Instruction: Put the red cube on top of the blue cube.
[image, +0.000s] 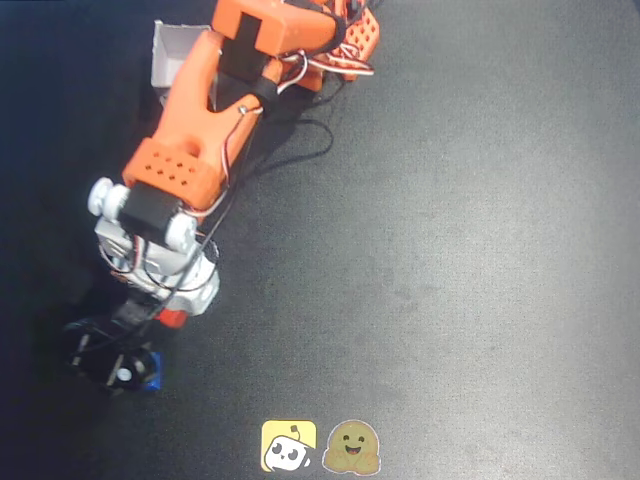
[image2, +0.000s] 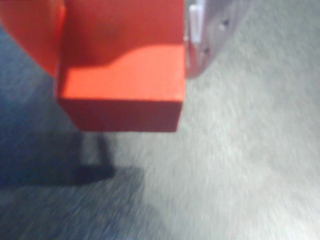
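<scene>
In the wrist view the red cube fills the upper left, held between an orange finger on its left and a pale finger on its right. My gripper is shut on it and holds it above the grey mat, where it casts a shadow. In the overhead view only a sliver of the red cube shows under my gripper. The blue cube lies just below and left of it, partly hidden by the black wrist camera. The wrist view's left edge is a bluish blur; I cannot tell what it is.
A white open box stands at the top left behind the arm. Two stickers, one yellow and one brownish, lie at the mat's bottom edge. The orange arm and its cables cross the upper left.
</scene>
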